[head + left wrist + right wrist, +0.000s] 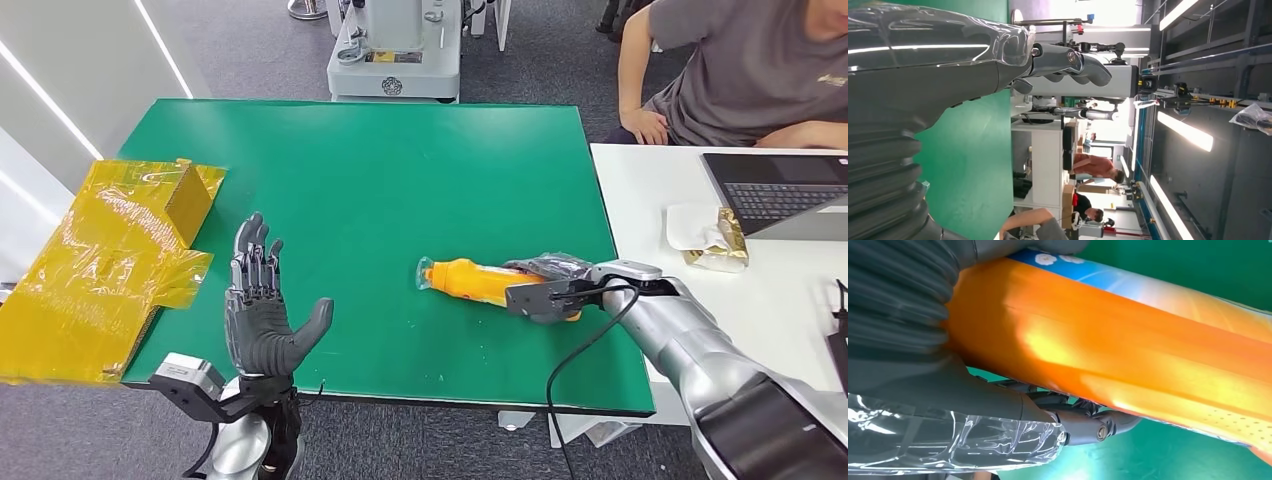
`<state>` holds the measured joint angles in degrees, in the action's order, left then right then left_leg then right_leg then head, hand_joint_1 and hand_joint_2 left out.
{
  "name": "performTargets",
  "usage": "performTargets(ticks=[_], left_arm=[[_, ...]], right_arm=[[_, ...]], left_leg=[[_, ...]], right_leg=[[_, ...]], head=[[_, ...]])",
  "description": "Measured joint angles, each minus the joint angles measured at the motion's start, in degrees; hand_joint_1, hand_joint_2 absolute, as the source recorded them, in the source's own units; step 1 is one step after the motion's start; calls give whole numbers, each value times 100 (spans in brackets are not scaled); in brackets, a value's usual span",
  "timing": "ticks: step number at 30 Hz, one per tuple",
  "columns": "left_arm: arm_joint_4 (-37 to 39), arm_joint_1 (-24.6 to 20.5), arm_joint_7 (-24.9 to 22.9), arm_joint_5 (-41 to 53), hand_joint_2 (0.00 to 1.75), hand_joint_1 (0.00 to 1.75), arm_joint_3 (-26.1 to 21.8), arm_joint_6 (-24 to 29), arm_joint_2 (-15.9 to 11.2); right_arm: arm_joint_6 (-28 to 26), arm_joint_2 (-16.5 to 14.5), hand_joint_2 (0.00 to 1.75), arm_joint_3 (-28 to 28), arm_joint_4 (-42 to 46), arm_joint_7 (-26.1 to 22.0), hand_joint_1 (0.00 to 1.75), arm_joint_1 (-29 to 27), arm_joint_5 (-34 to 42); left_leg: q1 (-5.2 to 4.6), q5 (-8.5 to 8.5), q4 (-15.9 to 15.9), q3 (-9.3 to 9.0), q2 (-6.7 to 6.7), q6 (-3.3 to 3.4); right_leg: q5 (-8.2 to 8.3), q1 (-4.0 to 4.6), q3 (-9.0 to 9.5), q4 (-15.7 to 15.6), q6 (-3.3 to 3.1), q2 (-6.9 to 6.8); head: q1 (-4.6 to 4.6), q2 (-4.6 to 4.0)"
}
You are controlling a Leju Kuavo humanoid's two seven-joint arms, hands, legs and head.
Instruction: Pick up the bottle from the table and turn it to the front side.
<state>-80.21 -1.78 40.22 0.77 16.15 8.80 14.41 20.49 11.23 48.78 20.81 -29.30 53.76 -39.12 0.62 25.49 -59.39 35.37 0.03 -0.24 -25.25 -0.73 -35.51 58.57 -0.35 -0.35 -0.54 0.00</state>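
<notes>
Bottle: I see the orange bottle [465, 279] lying on its side on the green table [380, 170], toward the table's right part, its cap end pointing to the table's left.
Right hand: my right hand [548, 290] is wrapped around the bottle's end farthest from the cap; in the right wrist view the thumb and dark fingers [1068, 405] are clamped on the orange body [1128, 355], with green table behind it.
Lift: I cannot tell whether the bottle touches the table or is just above it.
Left hand: my left hand [260, 305] stands upright over the table's near left edge, palm facing the bottle, fingers straight and apart, thumb out, holding nothing; well apart from the bottle.
Yellow wrapping: a crumpled yellow sheet [105, 265] with a box shape in it overlaps the table's left edge.
White desk: a white desk [790, 300] touches the table's right side; on it I see a laptop [785, 190] and a gold-wrapped packet [720, 242] on white paper.
Person: a person in a grey shirt [745, 75] sits behind the white desk.
Machine: a grey machine base [395, 55] stands beyond the table's far edge.
</notes>
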Motion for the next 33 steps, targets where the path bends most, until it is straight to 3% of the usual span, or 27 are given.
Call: performTargets(ticks=[2, 4, 20, 24, 33], left_arm=[[0, 2, 0, -1, 175, 0, 0, 1, -1], [0, 5, 0, -1, 175, 0, 0, -1, -1], [-38, 63, 0, -7, 175, 0, 0, 2, -5], [-45, 66, 0, -12, 175, 0, 0, 4, -5], [-46, 68, 0, -16, 175, 0, 0, 31, -5]], right_arm=[[-9, 15, 175, 7, 7, -7, 17, -6, 34], [-12, 32, 175, 13, 15, -10, 0, -10, 52], [-49, 116, 175, 90, 82, 27, 1, -76, 159], [-52, 116, 175, 112, 84, 25, 175, -76, 159], [-192, 115, 175, 160, 106, -17, 175, -78, 219]], left_leg=[[0, 0, 0, 0, 0, 0], [0, 0, 0, 0, 0, 0], [0, 0, 1, 1, 0, 0], [0, 0, 1, 1, 0, 0], [0, 0, 0, 1, 0, 0]], right_leg=[[0, 0, 0, 0, 0, 0], [0, 0, 0, 0, 0, 0], [0, 0, 0, 0, 0, 0], [0, 0, 0, 0, 0, 0], [0, 0, 0, 0, 0, 0]], head=[[1, 0], [1, 0], [1, 0], [1, 0], [0, 0]])
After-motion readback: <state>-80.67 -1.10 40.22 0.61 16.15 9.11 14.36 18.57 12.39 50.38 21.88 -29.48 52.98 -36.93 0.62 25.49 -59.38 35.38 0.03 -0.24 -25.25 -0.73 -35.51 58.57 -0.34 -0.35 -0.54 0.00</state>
